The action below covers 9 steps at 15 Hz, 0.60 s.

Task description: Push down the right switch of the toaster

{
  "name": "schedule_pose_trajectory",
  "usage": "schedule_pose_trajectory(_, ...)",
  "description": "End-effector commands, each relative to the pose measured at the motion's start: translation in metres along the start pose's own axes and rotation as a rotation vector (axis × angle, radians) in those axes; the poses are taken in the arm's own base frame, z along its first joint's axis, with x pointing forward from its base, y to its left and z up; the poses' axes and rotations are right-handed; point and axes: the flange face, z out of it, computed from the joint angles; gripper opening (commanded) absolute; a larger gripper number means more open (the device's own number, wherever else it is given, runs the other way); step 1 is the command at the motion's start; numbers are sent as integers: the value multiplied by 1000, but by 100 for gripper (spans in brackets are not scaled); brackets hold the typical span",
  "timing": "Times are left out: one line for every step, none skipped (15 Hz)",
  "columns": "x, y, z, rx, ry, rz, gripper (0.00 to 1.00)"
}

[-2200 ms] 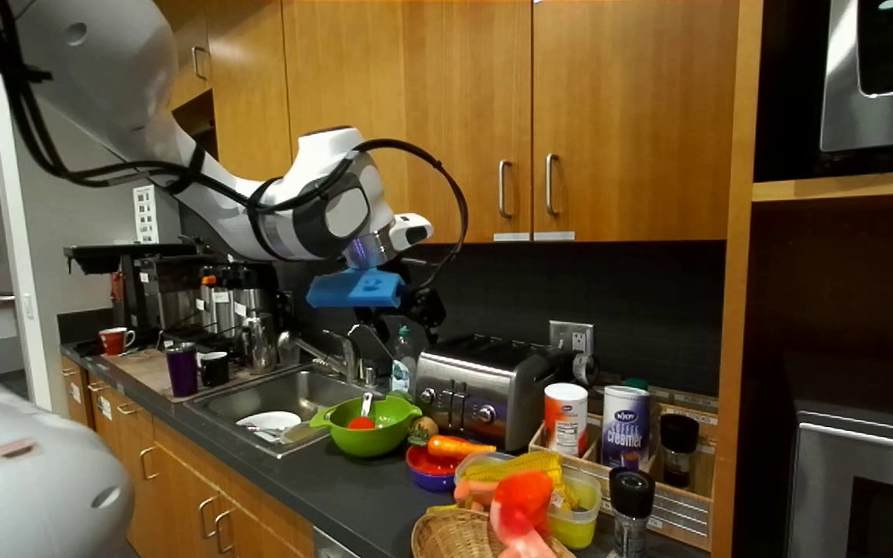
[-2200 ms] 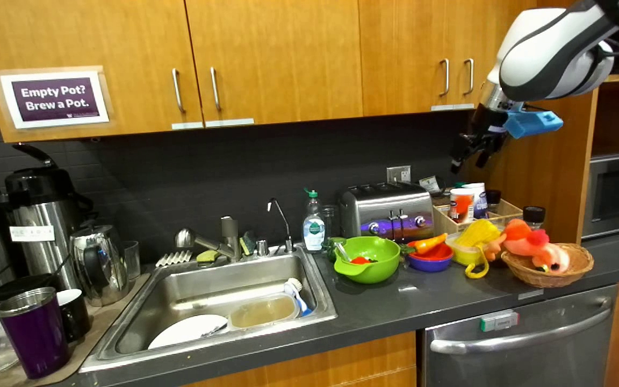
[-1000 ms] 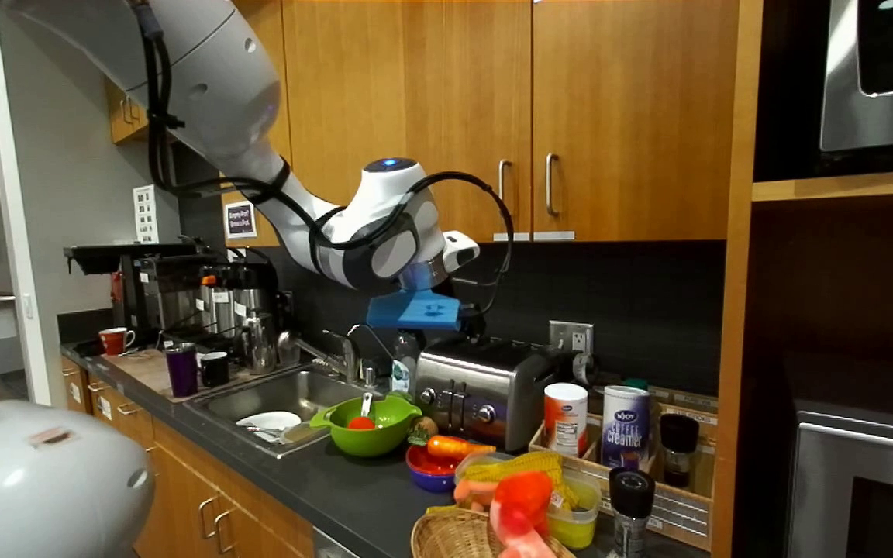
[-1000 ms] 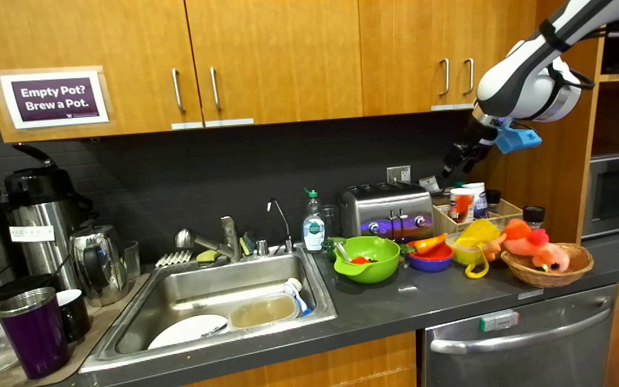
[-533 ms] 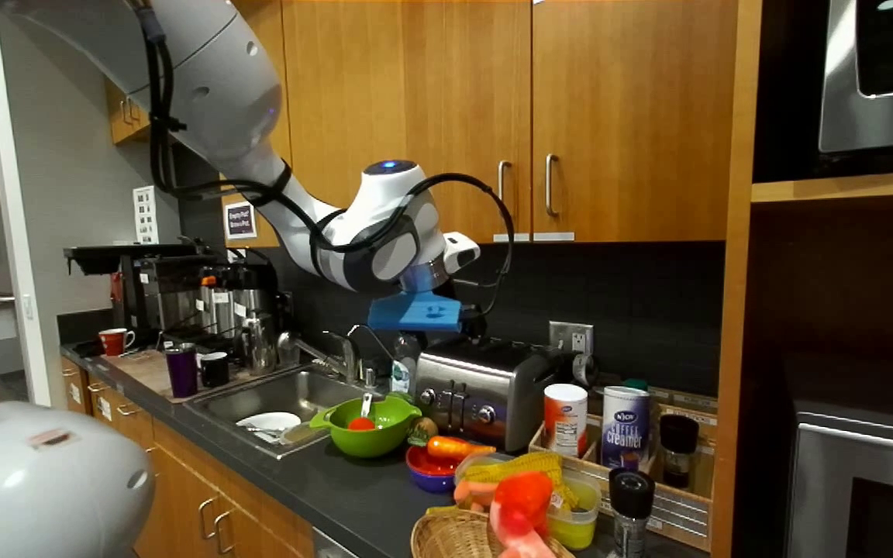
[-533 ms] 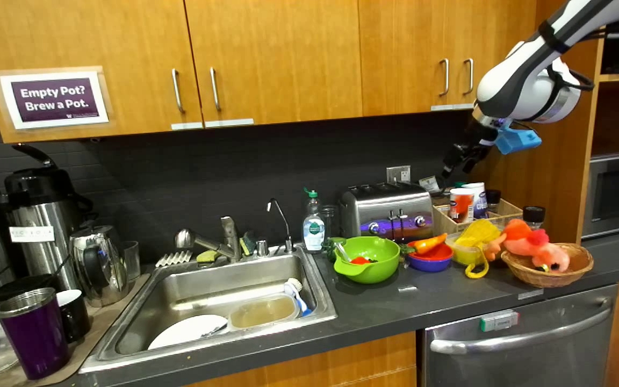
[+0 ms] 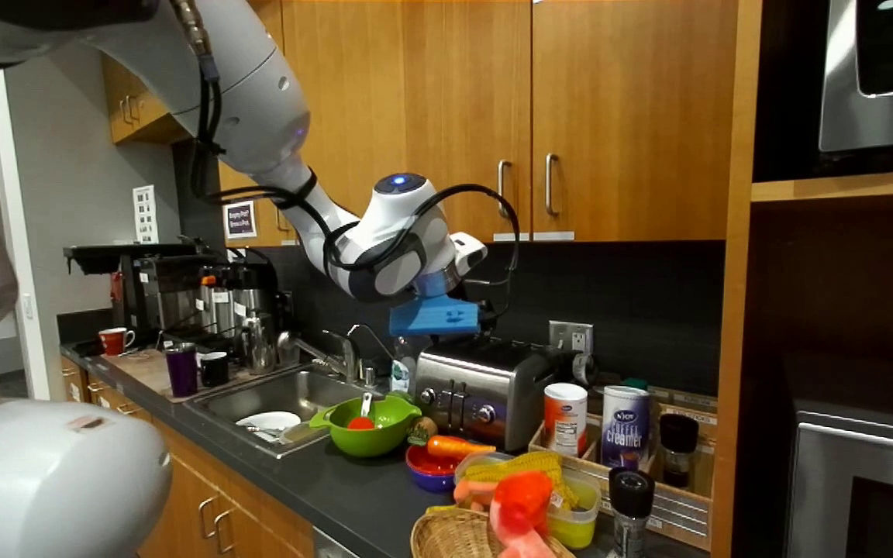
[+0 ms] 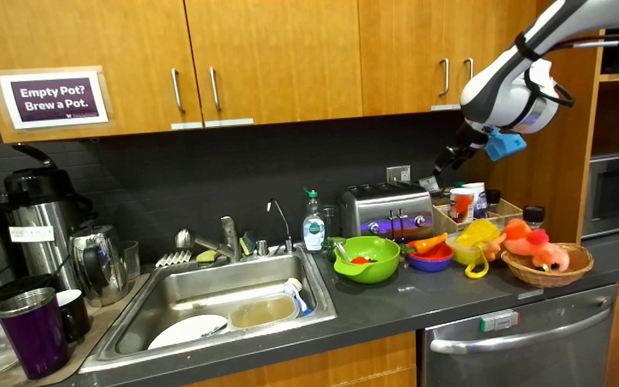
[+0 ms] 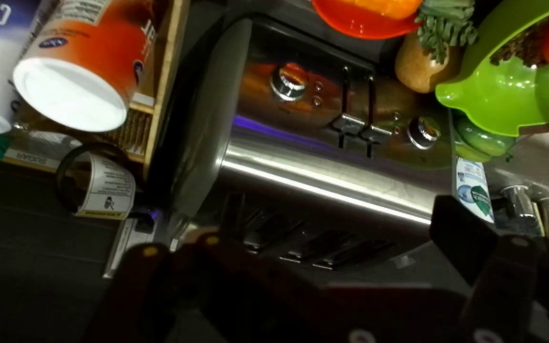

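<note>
The silver toaster [image 7: 485, 364] stands against the back wall, and also shows in an exterior view [image 8: 390, 207]. Its two front levers sit side by side between two knobs. The right switch [image 8: 402, 216], on the creamer side, is the left one of the pair in the upside-down wrist view [image 9: 349, 124]; both levers look up, near the top of their slots. My gripper [image 8: 445, 161] is in the air above and beside the toaster's right end. In the wrist view the gripper [image 9: 339, 205] is open and empty, its dark fingers spread across the toaster's top edge, not visibly touching it.
A wooden organizer with an orange-white canister [image 7: 567, 418] and a creamer canister [image 7: 625, 426] stands right of the toaster. A green bowl [image 8: 368, 260], a red-blue bowl [image 8: 430, 260] and a basket [image 8: 548, 266] sit in front. Cabinets [image 7: 632, 116] hang above; a soap bottle [image 8: 314, 226] stands left.
My arm has moved lower and closer to the toaster, sideways toward it in both exterior views, with a pause between about one and half a second ago. The toaster and its levers look unchanged.
</note>
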Motion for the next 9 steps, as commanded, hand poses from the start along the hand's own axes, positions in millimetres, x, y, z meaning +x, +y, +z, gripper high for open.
schedule_pose_trajectory(27,-2,9,13,65,-42,100)
schedule_pose_trajectory(34,-4,10,26,78,-42,100)
schedule_pose_trajectory(40,-4,11,35,92,-40,100)
schedule_pose_trajectory(45,-5,13,45,106,-39,100)
schedule_pose_trajectory(49,-6,15,55,113,-37,100)
schedule_pose_trajectory(52,-5,18,58,122,-36,100)
schedule_pose_trajectory(40,-7,11,56,109,-21,100)
schedule_pose_trajectory(42,-7,12,55,112,-25,100)
schedule_pose_trajectory(41,-8,13,54,108,-25,100)
